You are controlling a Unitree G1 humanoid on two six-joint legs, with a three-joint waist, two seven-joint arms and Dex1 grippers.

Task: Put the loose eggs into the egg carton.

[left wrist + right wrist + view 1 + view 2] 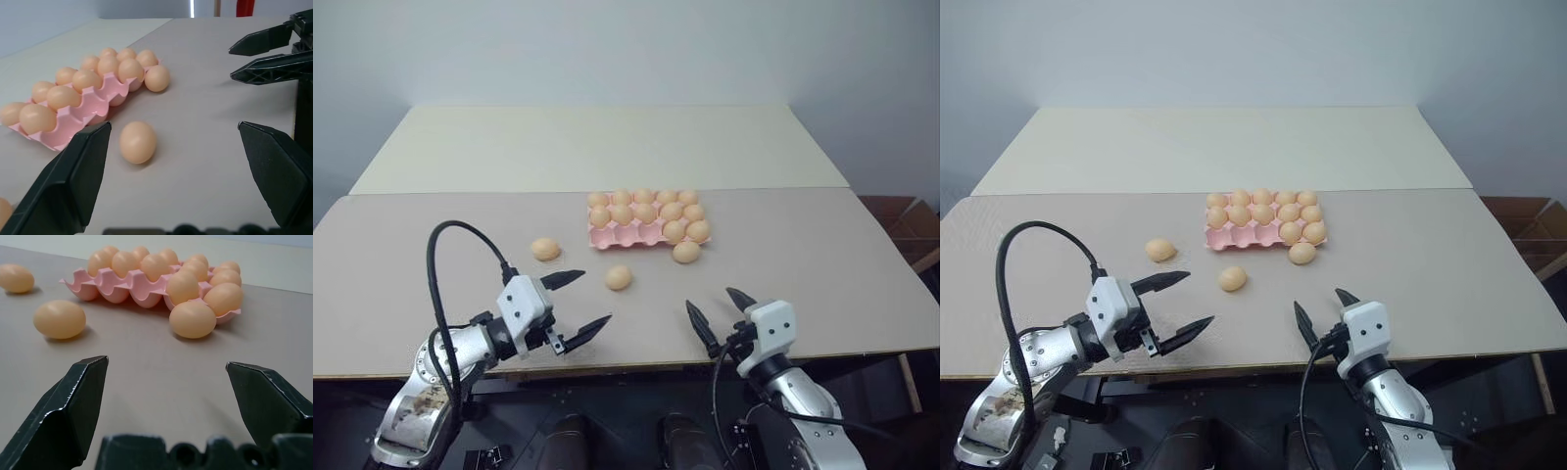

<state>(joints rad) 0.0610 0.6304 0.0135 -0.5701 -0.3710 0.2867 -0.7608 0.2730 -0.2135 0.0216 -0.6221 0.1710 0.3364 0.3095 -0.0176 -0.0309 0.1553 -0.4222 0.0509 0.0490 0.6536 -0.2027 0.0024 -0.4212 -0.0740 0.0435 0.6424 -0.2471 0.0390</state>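
The pink egg carton [619,237] lies mid-table, its back rows filled with eggs and several front pockets bare. Three loose eggs rest on the table: one [545,249] left of the carton, one [618,278] in front of it, and one [686,252] touching its front right corner. My left gripper [595,299] is open near the front edge, with the middle egg [138,142] a short way beyond its fingers. My right gripper [712,300] is open too, low over the table and empty, facing the corner egg [192,319] and the carton [122,286].
A paler second tabletop [597,147] adjoins the back of the grey one. Brown boxes [911,225] stand past the right edge. Both grippers sit close to the table's front edge [636,367]. A plain wall rises behind.
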